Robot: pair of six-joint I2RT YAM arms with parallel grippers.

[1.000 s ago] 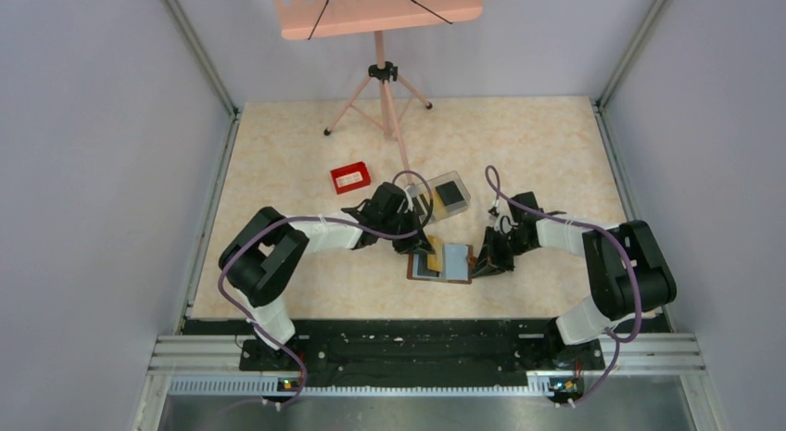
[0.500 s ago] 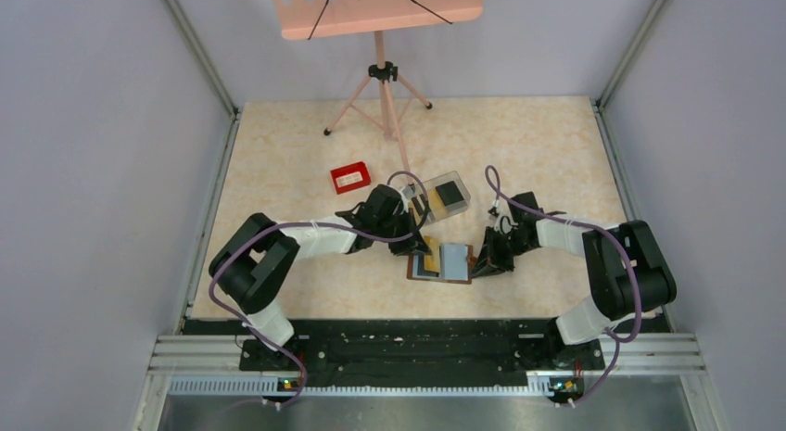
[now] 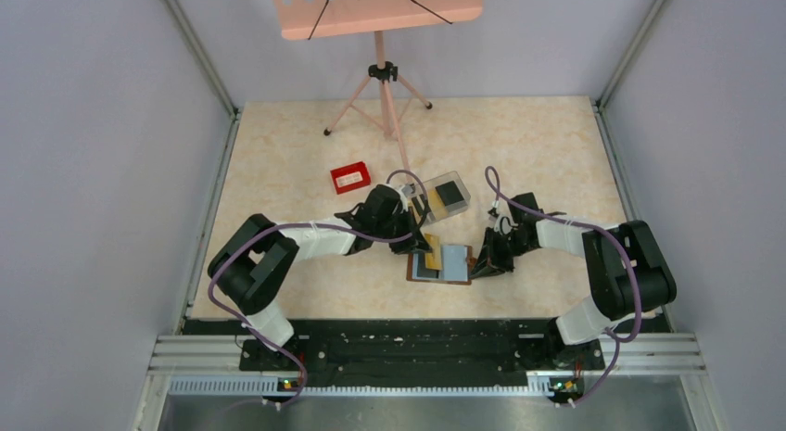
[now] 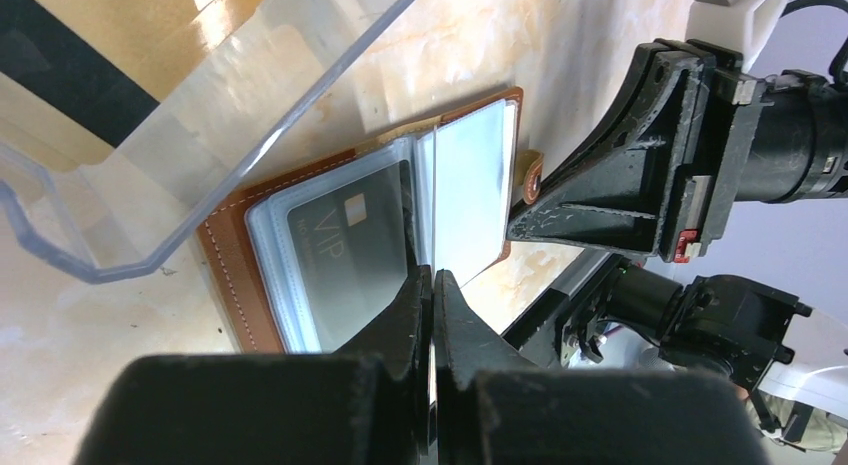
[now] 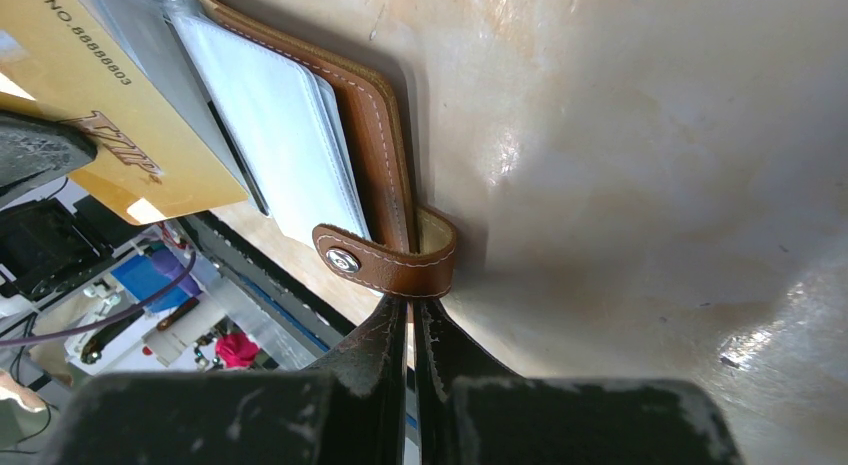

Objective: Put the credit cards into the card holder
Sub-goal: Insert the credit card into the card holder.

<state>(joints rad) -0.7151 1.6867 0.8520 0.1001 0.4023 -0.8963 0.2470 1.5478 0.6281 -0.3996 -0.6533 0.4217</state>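
As left arm (image 3: pixel 278 250) settles lower-left, left gripper (image 4: pixel 432 277) pinches tan-yellow plastic card (image 5: pixel 125 135) over brown leather folding card holder (image 4: pixel 225 285); right gripper (image 5: pixel 411 307), closed, pins strap (image 5: pixel 385 260). Insertion looks imminent.

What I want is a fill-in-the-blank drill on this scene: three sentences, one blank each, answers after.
1. The card holder lies ___ on the table.
2. The left gripper is shut on a ___ credit card.
3. The small tray beyond the left arm is ___.
Answers: open; tan-yellow; red.
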